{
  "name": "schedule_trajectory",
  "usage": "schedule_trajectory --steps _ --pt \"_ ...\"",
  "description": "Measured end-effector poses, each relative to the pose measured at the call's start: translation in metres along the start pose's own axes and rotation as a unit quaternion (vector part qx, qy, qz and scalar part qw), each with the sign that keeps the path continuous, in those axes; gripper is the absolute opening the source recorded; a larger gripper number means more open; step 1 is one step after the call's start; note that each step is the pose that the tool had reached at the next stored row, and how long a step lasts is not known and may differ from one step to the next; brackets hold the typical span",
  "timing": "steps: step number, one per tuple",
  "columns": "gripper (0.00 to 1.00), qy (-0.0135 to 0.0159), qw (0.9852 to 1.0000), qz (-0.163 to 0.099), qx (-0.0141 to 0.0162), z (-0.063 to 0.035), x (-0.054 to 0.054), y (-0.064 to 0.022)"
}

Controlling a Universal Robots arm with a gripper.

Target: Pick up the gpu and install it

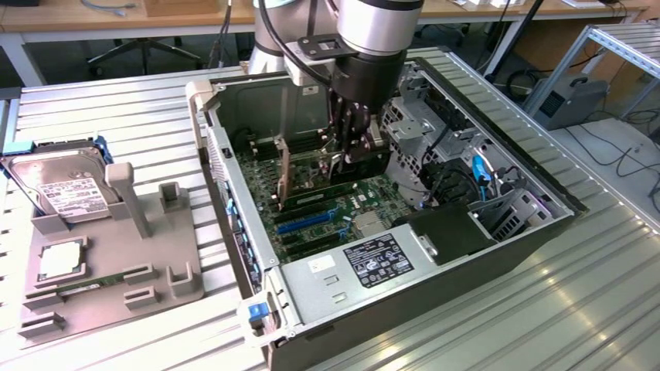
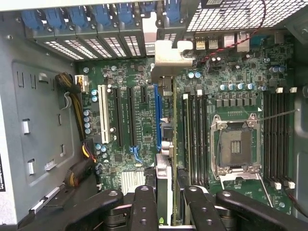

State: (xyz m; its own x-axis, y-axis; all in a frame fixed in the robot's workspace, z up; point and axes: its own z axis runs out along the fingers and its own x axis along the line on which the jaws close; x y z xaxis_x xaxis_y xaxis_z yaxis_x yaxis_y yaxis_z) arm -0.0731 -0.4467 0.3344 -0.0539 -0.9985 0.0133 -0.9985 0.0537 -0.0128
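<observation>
The gpu [image 1: 309,174] stands on edge inside the open computer case [image 1: 413,309], low over the motherboard. My gripper [image 1: 345,158] reaches down into the case from above and is shut on the card's upper edge. In the wrist view the gpu [image 2: 163,178] runs edge-on between my two black fingers [image 2: 144,207]. It lies along the blue expansion slot [image 2: 157,110]. Its silvery bracket [image 2: 166,57] faces, but stands clear of, the case's rear slot openings. Whether the card's lower edge is in the slot is hidden.
A grey fixture [image 1: 154,270] on the exterior view's left holds a hard drive [image 1: 62,193], a small square chip [image 1: 62,259] and a green memory stick [image 1: 88,282]. Inside the case are the processor socket [image 2: 236,144], drive cages [image 1: 413,124] and a power supply [image 1: 376,259].
</observation>
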Motion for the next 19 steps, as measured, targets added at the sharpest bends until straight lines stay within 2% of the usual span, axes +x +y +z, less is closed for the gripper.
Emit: schedule_trajectory --steps 19 --pt "0.27 0.0001 1.0000 0.000 0.0000 0.0083 0.0038 0.0090"
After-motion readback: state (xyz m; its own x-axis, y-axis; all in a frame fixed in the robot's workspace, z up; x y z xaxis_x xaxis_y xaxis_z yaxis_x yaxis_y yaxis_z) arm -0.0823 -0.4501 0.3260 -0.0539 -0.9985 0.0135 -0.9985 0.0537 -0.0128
